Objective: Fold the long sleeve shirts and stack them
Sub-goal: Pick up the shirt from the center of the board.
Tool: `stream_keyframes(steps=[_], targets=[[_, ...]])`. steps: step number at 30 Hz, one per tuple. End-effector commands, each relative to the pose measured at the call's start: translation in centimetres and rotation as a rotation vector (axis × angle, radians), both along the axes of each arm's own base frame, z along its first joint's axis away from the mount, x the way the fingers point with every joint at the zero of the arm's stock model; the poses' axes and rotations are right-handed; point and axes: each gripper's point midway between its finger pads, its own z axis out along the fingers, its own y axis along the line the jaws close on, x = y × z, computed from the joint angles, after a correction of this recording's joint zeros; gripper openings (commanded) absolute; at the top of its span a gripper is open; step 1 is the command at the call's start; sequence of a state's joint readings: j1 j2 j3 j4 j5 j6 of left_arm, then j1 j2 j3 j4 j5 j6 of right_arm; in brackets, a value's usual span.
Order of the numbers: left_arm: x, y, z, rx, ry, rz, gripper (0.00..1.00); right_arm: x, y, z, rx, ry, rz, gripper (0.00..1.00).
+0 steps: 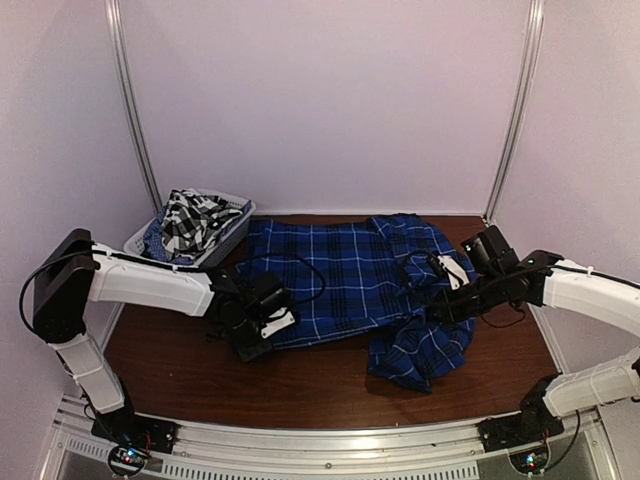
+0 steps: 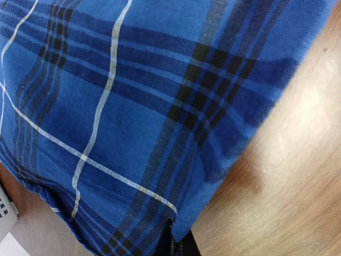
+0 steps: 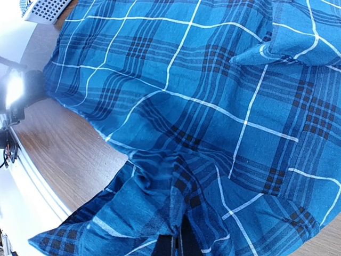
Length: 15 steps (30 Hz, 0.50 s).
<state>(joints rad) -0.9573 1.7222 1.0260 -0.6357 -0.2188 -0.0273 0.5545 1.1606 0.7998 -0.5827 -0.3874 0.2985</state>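
Lying unfolded between the grippers, the blue shirt (image 1: 330, 270) is being pinched: left gripper (image 1: 262, 330) clamped on its hem, right gripper (image 1: 435, 298) on bunched cloth. Beyond the left, the checked shirt (image 1: 190, 220) is waiting in the basket (image 1: 236, 226), unfolded.

A dark wooden table (image 1: 300, 385) bore a blue plaid shirt (image 1: 340, 270) spread across it, a white mesh basket (image 1: 228, 238) at its far-left corner.

Reaching inward, low over shirt (image 1: 340, 270). Pinching shirt's near-left hem with left end effector (image 1: 265, 335), closed tight. Gripping bunched cloth at shirt's right with right end effector (image 1: 432, 282), likewise closed.
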Motion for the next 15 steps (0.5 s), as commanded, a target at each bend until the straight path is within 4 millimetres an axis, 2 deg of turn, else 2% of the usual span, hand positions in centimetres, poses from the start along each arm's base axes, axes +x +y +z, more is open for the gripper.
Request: stream_keyframes(steps=[1,4,7,12,15], targets=[[-0.8,2.6,0.2,0.078,-0.001,0.022,0.0,-1.0,0.1,0.9,0.016,0.01,-0.006,0.0],[-0.5,2.4,1.5,0.048,-0.03,0.025,0.0,-2.4,0.3,1.1,0.01,0.029,0.004,0.0],[0.2,2.7,2.8,0.037,-0.087,0.029,0.0,-2.9,0.0,1.7,-0.005,0.025,-0.004,0.0],[1.8,2.8,4.5,-0.024,-0.114,0.067,0.0,-1.4,-1.0,3.1,-0.056,-0.041,-0.054,0.0],[3.1,2.5,5.5,-0.076,-0.118,0.092,0.0,-0.1,-1.3,3.2,-0.117,-0.069,-0.068,0.0]])
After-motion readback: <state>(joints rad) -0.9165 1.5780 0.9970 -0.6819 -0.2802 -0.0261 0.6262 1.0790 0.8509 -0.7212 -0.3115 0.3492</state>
